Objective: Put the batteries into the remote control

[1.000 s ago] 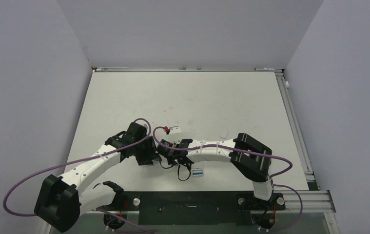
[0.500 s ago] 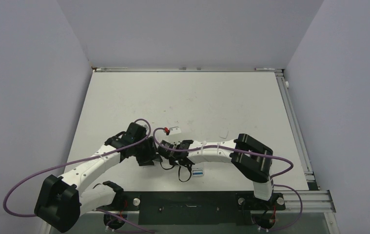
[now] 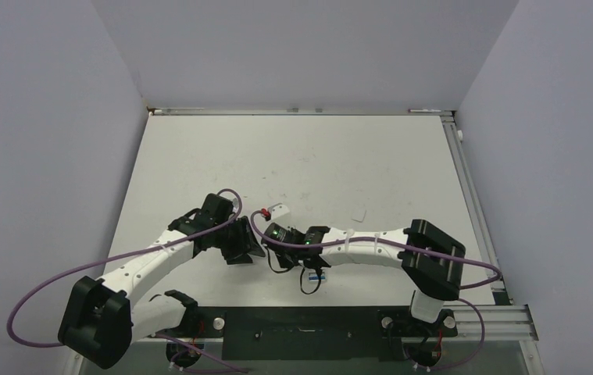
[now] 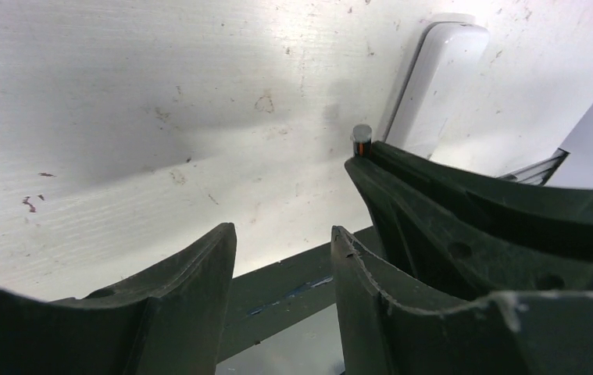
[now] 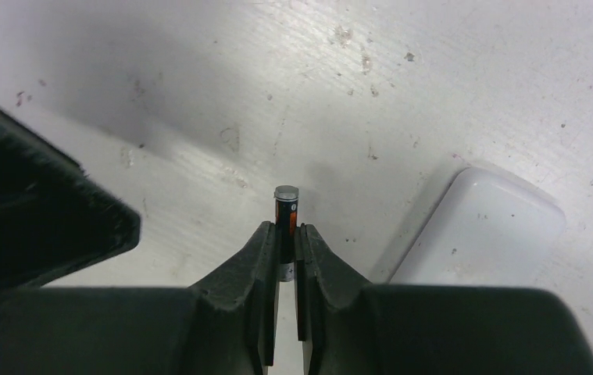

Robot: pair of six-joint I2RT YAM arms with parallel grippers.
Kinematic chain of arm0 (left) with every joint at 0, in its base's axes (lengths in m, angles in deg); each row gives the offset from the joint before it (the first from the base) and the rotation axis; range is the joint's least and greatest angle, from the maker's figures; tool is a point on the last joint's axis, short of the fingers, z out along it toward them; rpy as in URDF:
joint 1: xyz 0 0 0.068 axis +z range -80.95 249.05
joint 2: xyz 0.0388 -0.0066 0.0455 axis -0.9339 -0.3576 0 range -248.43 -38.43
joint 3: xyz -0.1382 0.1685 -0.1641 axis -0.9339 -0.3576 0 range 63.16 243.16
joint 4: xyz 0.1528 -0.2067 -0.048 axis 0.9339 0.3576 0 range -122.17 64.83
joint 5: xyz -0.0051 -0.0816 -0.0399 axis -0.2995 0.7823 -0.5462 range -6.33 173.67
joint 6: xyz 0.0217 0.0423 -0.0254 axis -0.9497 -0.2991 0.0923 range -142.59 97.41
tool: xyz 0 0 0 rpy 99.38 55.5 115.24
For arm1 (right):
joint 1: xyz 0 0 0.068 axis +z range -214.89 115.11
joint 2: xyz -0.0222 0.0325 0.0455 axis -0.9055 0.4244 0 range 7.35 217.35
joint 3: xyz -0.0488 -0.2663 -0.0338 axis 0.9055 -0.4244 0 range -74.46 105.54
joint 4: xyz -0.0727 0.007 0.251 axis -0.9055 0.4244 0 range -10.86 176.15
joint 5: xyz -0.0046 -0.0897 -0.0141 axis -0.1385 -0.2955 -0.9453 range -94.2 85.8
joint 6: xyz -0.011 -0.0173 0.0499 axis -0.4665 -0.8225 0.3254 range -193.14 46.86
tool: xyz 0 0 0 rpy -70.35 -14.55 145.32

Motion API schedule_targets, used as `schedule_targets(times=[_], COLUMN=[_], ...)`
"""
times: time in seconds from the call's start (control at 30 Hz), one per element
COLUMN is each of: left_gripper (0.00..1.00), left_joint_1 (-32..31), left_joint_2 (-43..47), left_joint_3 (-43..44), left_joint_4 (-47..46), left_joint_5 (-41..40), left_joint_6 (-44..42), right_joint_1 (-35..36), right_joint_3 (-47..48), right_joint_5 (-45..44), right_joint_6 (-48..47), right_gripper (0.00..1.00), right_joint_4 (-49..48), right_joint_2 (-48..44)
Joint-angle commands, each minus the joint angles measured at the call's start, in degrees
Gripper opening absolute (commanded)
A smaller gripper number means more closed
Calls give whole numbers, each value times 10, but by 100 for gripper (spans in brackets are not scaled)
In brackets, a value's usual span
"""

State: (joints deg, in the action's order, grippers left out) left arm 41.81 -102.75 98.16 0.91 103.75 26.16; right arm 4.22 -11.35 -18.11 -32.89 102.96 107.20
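My right gripper (image 5: 286,228) is shut on a dark battery (image 5: 286,205) with an orange band and a metal tip; the battery sticks out past the fingertips, close over the table. The white remote (image 5: 480,228) lies plain side up just right of it, apart from the battery. In the left wrist view the battery tip (image 4: 362,137) shows beside the remote (image 4: 434,78). My left gripper (image 4: 281,234) is open and empty, low over the table, next to the right gripper's fingers (image 4: 434,211). From above, both grippers (image 3: 248,244) (image 3: 268,233) meet just left of the remote (image 3: 277,209). The blue battery is not clearly seen.
A small white and blue item (image 3: 318,275) lies mostly hidden under my right forearm near the front edge; I cannot tell what it is. The black base rail (image 3: 301,324) runs along the near edge. Purple cables loop beside both arms.
The right arm has shifted to the right, its elbow swinging outward, and its wrist has drawn back a little with the battery. The left gripper has turned slightly. The remote has stayed put.
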Motion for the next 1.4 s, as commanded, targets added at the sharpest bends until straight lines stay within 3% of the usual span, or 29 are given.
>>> schedule_targets(times=[0.0,0.7,1.37], left_gripper=[45,45,35], left_joint_1=[11,19,18], left_joint_2=[-1,-31,-30], left_joint_3=[14,-15,-60], left_joint_4=[-31,-155,-252], left_joint_5=[45,243,325], left_joint_6=[0,28,65], right_joint_1=[0,-17,-18], right_joint_3=[-20,-111,-115], right_joint_5=[42,236,241], right_joint_6=[-90,-331,-344], right_gripper=[8,8,8], right_joint_4=[-44,-98,-112], right_joint_2=[-54,-202,-241])
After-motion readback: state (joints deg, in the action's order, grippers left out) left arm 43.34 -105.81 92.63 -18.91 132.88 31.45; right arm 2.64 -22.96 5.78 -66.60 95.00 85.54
